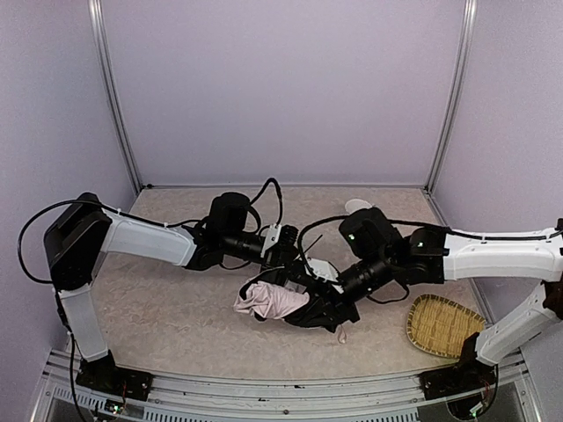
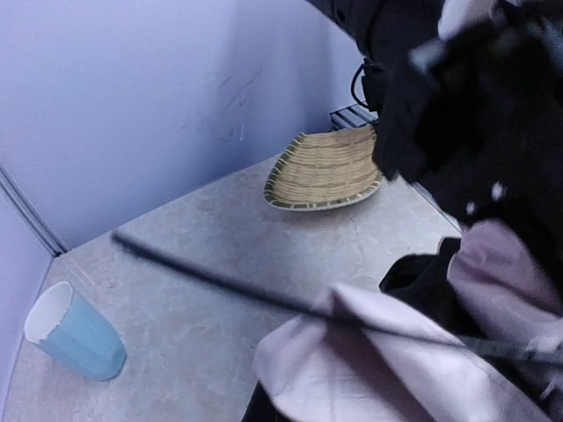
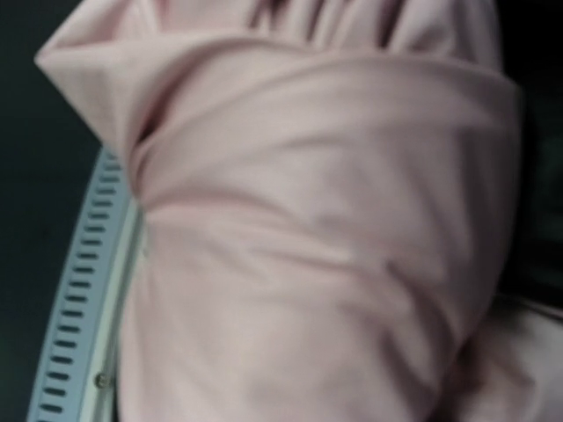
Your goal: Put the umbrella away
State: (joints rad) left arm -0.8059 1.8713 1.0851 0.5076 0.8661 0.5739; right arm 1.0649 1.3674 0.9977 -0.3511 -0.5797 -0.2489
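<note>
At the jaws themselves little showed: pink fabric filled the right wrist view, but the left gripper was shut and the right gripper point(image 1: 325, 309) stood partly open, most likely with a hold. Both pressed against the umbrella point(image 1: 271, 301), a crumpled pink-and-black bundle lying well apart from the woven tray point(image 1: 442, 324). The right gripper met its tray-facing end. Its long axis seemed to run toward the tray, and a thin black shaft point(image 2: 220, 281) jutted free. Neither arm looked nearer.

Umbrella point(image 1: 271, 301) at centre of table point(image 1: 167, 303), tray point(image 1: 442, 325) to its right, cup point(image 1: 355, 205) behind it
</note>
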